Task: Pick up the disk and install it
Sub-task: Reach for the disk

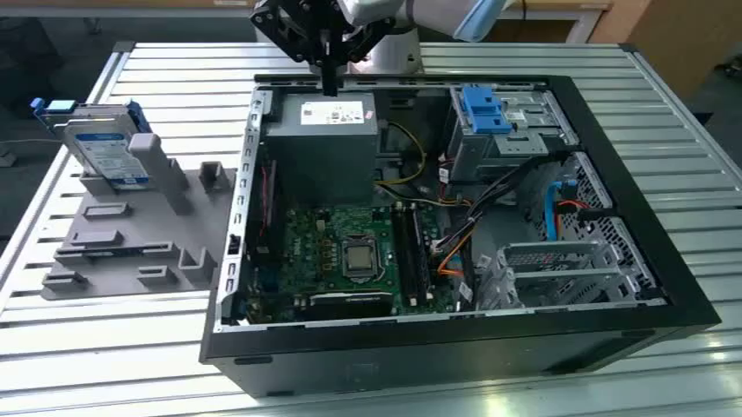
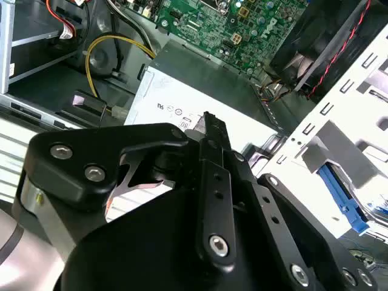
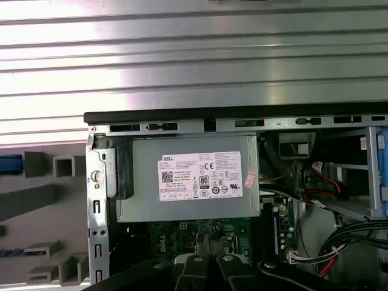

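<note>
Silver-grey in its blue carrier, the disk (image 1: 102, 149) stands on edge, a little tilted, in the grey fixture (image 1: 128, 234). The fixture sits near the counter's (image 1: 116, 334) far corner on the exterior view's left. The disk is well apart from the pincer (image 1: 330, 85). A black case (image 1: 464, 347) lies open on its side across the middle of the counter, just beside the fixture. The pincer hangs above the case's far wall, over the power supply (image 1: 325, 130). Its fingers are pressed together and hold nothing. In the first wrist view the closed fingertips show against the green motherboard (image 1: 347, 252), next to the power supply's white label. A blue bracket (image 1: 481, 109) sits in the drive bay at the case's far corner on the exterior view's right. Orange and yellow cables (image 1: 453, 248) run between the motherboard and the bays.
</note>
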Robot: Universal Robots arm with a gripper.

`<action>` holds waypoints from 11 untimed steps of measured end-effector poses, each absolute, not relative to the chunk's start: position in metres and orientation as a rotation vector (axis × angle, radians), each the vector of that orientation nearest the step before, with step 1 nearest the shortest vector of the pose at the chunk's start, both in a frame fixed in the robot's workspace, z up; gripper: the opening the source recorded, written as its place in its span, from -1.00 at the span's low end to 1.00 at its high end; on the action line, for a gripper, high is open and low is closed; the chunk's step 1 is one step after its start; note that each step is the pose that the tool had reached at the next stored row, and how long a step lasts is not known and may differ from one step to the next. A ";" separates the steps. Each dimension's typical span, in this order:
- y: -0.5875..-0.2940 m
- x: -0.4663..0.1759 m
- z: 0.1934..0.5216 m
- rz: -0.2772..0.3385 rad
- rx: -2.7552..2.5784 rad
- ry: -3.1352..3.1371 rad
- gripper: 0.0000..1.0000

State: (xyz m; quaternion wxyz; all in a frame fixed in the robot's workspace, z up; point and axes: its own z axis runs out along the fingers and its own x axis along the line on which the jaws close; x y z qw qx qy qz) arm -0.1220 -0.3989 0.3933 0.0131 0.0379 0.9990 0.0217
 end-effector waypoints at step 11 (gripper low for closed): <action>-0.399 -0.123 0.393 0.067 0.118 3.113 -0.79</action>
